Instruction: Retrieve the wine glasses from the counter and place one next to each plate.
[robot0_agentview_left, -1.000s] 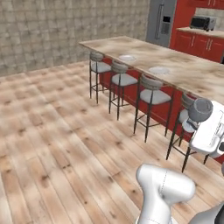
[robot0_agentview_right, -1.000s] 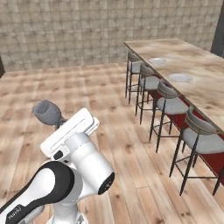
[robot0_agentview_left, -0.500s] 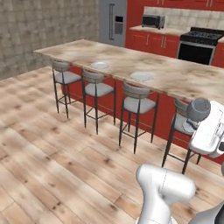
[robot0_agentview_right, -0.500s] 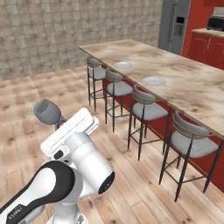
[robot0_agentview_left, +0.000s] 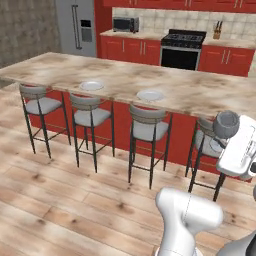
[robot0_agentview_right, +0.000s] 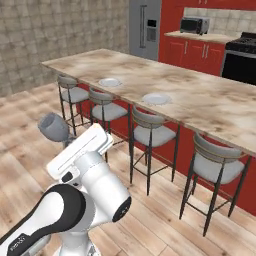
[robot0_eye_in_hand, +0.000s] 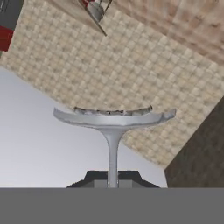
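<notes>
Carrying the dark-bowled wine glass w/ gripper clamped on its stem, held up off the floor short of the bar top; next, I'd judge, drive closer & set it beside a plate, prob. the nearer one.

Four stools line the bar top.
</notes>
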